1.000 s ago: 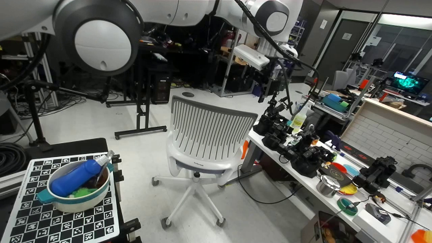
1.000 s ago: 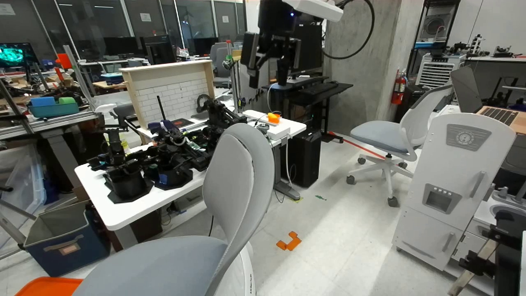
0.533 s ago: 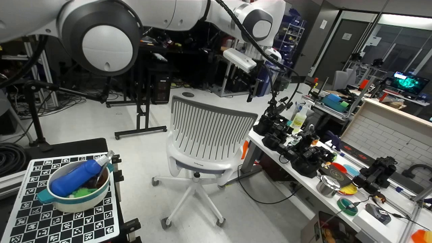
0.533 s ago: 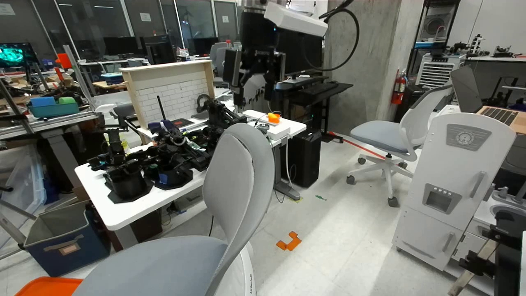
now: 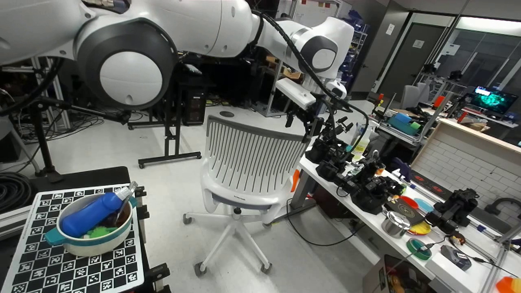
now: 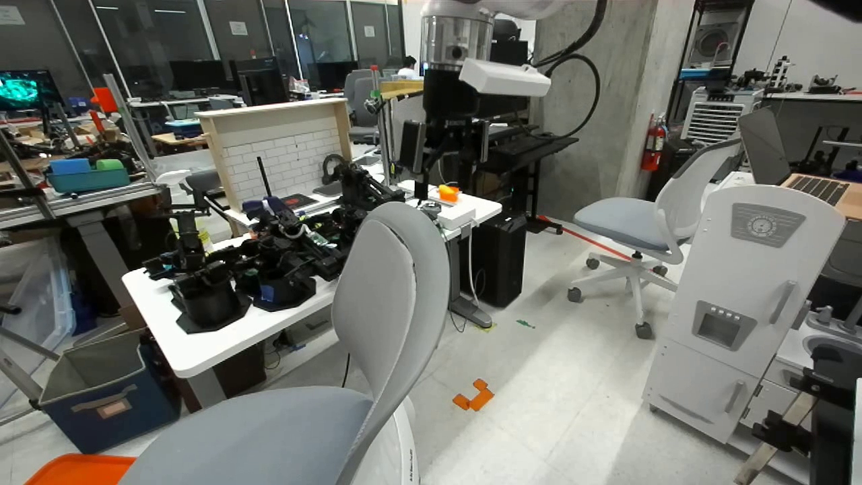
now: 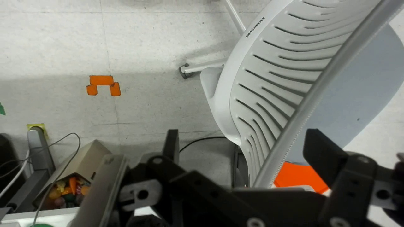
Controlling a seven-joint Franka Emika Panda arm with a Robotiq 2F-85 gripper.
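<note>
- The end effector [image 7: 242, 142] stands released, jaws wide with nothing gripped; the chair [image 7: 277, 82], right of centre in the wrist view, appears below it.
- Lowering here could strike a finger [image 7: 320, 151] on the backrest's top rim [image 7: 309, 101], since the gap is hard to judge; castors [image 7: 184, 72] might let it roll.
- In an exterior view, the cable [image 5: 311, 74] at upper right might snag the black arms [image 5: 368, 195] on the table [image 6: 215, 345] if swung that way.

Pale floor [image 7: 151, 104], gray chair [image 7: 271, 82], orange tape [image 7: 101, 80]
</note>
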